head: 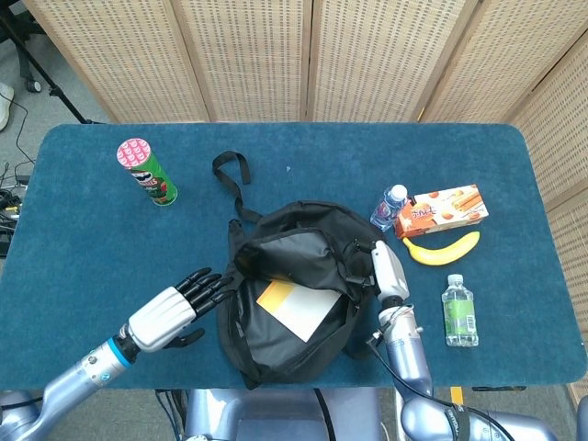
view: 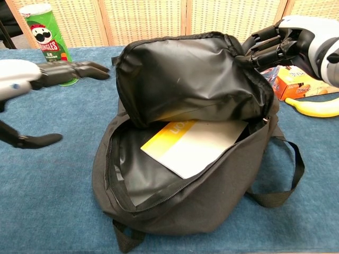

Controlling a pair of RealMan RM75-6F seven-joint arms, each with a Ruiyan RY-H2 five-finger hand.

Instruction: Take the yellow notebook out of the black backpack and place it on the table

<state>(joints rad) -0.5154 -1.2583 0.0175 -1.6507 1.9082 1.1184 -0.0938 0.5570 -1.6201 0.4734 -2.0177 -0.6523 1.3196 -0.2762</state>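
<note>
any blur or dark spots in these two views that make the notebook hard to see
Head view: even light, sharp; the notebook shows as a small yellow and white patch inside the shadowed backpack. Chest view: the notebook is sharp and well lit, its far edge shaded under the lifted flap; the left hand looks soft and overexposed near the frame edge.

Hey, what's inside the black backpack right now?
The black backpack lies open, its flap held up by the right hand. Inside, a yellow notebook lies on the lining. Its far edge is hidden under the flap, as is anything deeper.
</note>
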